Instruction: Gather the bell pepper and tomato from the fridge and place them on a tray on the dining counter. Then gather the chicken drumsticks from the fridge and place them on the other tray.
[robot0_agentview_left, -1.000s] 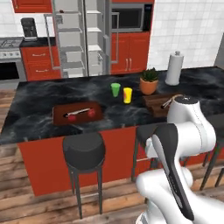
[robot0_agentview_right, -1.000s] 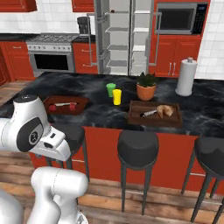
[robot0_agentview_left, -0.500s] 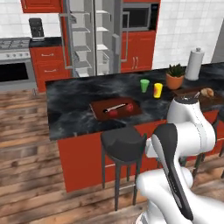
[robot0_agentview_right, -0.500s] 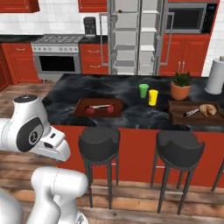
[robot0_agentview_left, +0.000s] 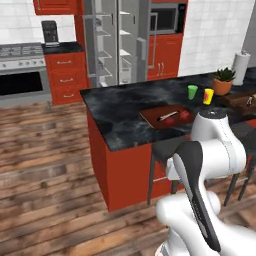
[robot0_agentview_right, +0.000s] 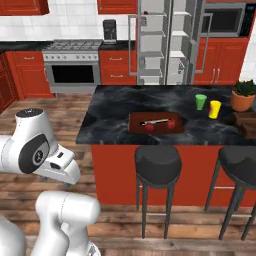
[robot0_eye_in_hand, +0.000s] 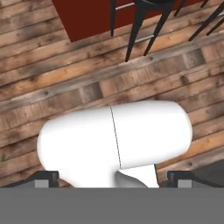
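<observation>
Standing open-doored against the back wall beyond the dining counter (robot0_agentview_right: 120, 125), the fridge (robot0_agentview_right: 167, 42) lies well ahead of the folded arm, whose gripper (robot0_eye_in_hand: 113, 180), jaws spread wide and holding nothing, points down at the wooden floor (robot0_eye_in_hand: 65, 83).

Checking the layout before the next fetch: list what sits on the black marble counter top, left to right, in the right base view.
Flat reddish-brown wooden tray holding two small red items → green cup → yellow cup → potted plant in a terracotta pot.
</observation>
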